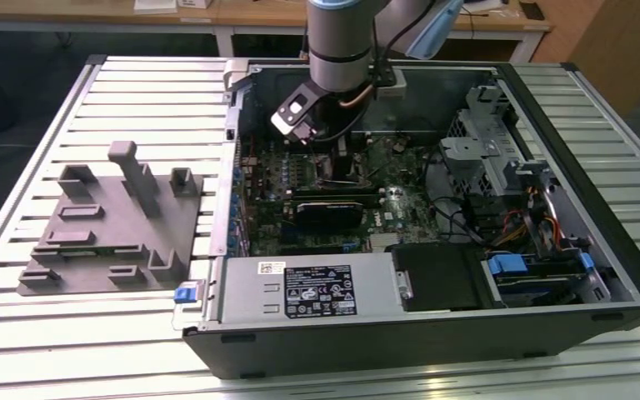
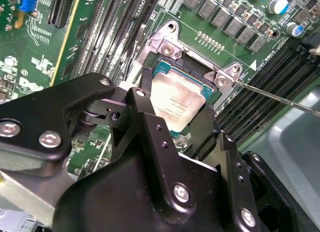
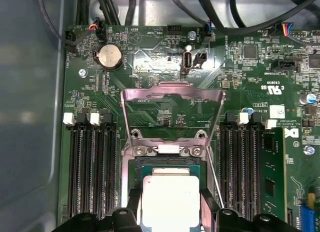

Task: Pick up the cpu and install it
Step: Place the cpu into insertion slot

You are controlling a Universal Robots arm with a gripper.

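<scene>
From my station, the exterior view starts with the slatted metal table (image 1: 31, 125). A grey fixture block (image 1: 109, 225) with upright posts stands near the table's edge on the exterior view's left. Just beside it, over the middle of the table and out toward the edge on the exterior view's right, sits the open computer case (image 1: 409, 350). Its power supply (image 1: 309, 287) lies along the case's near wall. The arm (image 1: 342, 42) comes down from above into the case's far half, over the motherboard (image 1: 264, 192). A drive cage with blue tabs (image 1: 537, 271) fills the case's corner on the exterior view's right.

In the second wrist view I see the gripper (image 2: 177, 102) clamped on the cpu (image 3: 170, 197). Its black fingers (image 2: 142, 104) press against two opposite edges of the chip, whose silvery top faces up. The cpu sits level inside the frame of the open socket; I cannot tell whether it rests fully on the socket bed or is just above it. The load plate (image 3: 172, 94) is swung open and stands clear of the chip, and the thin retention lever (image 2: 280, 99) juts out to one side. Banks of memory slots (image 3: 90, 167) flank the socket on both sides. A coin battery (image 3: 109, 56) sits beyond the raised plate, near the board's far edge.
</scene>
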